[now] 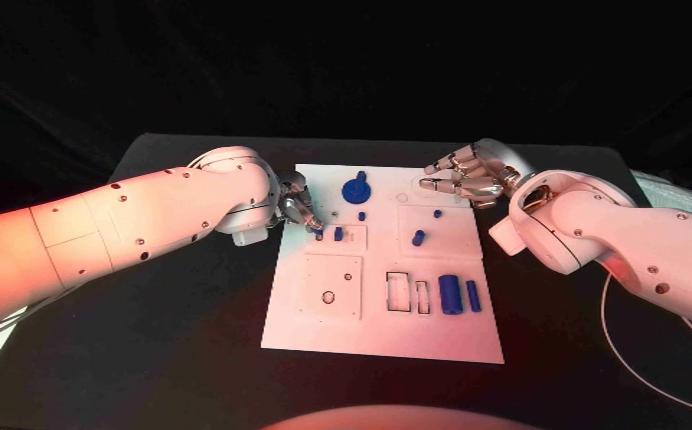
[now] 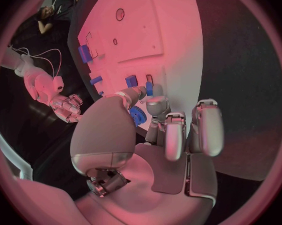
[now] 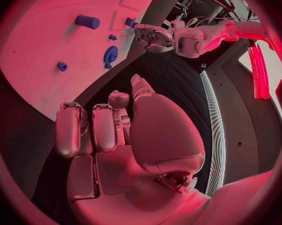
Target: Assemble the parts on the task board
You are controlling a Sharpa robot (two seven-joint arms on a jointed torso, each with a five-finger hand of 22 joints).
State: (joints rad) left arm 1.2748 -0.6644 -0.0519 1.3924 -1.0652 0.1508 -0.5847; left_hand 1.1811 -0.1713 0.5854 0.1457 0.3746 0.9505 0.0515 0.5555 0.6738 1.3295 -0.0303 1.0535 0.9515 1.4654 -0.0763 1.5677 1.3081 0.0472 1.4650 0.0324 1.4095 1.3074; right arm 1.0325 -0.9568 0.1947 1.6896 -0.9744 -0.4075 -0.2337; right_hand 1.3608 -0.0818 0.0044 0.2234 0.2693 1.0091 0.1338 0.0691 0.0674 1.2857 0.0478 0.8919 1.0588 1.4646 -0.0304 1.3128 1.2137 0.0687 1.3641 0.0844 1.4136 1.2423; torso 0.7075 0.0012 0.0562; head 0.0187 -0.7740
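"White task board (image 1: 325, 335) in the middle of the black table (image 1: 173, 350). Where were the blue parts?"

"Most were on the board. A round blue part (image 1: 355, 190) sat at twelve o'clock. Two small blue pieces (image 1: 329, 234) stood at ten o'clock, and two long blue pieces (image 1: 462, 294) lay at four o'clock."

"And the hands?"

"The left hand (image 1: 299, 205) was at ten o'clock, right by the two small pieces, fingers a little apart. I could not tell if it held one. The right hand (image 1: 464, 178) was at one o'clock, over the board's far corner. Its fingers were loose and it held nothing."

"What could go wrong?"

"I think the left hand could knock over the small piece next to the one it wanted, because they stood so close. A small piece could also slip from the fingertips and roll off the board. And if the hand pushed hard from the side, the whole board could slide."
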